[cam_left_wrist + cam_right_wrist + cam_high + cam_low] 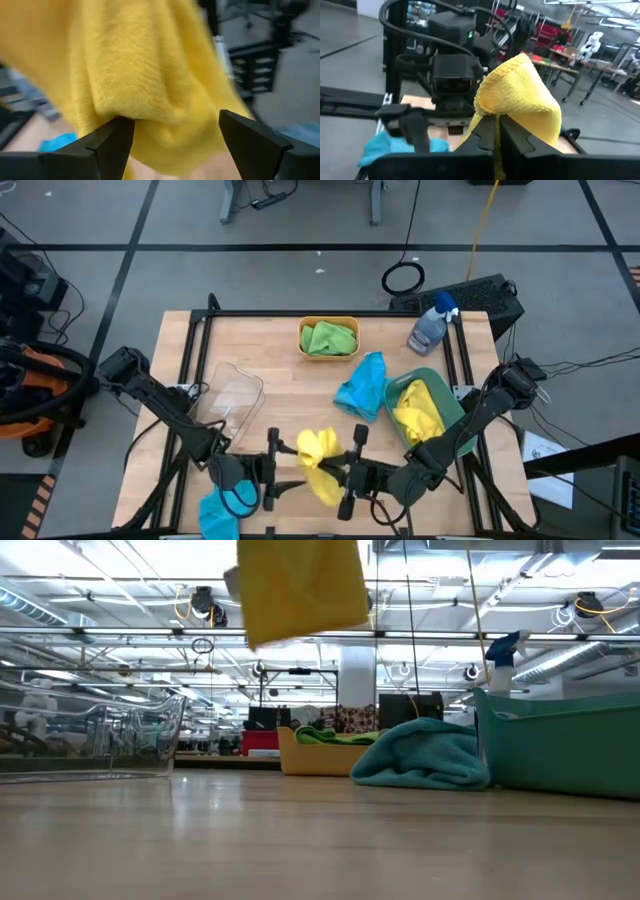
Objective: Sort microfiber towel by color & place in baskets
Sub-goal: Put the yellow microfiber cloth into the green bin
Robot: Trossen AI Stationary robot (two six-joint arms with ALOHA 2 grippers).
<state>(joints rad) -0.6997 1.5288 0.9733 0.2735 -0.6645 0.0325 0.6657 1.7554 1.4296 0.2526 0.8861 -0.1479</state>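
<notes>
A yellow towel [320,465] hangs in the air near the table's near edge, between my two grippers; the low view shows the yellow towel [300,585] clear of the table. My right gripper [337,470] is shut on it. My left gripper [288,468] faces it, open, with a finger on either side of the yellow towel [150,75]. One sky blue towel [218,515] lies under my left arm. Another blue towel [362,388] leans on the teal basket [452,412], which holds a second yellow towel [418,415]. A green towel lies in the orange-yellow basket [303,332]. My right gripper [498,131] pinches a bunched fold of the yellow towel [517,92] between its two shut fingers, coming level from the table's right. The fold bulges beyond the fingertips and the rest hangs below, lifted clear of the table. My left gripper [175,135]: I cannot tell whether its open fingers touch the cloth.
The clear basket [232,395] stands left of centre, just beyond my left arm. A spray bottle [432,325] with a blue head stands at the far right. Bare wood lies in the middle of the table [290,395]. A dark frame runs along the table's edges.
</notes>
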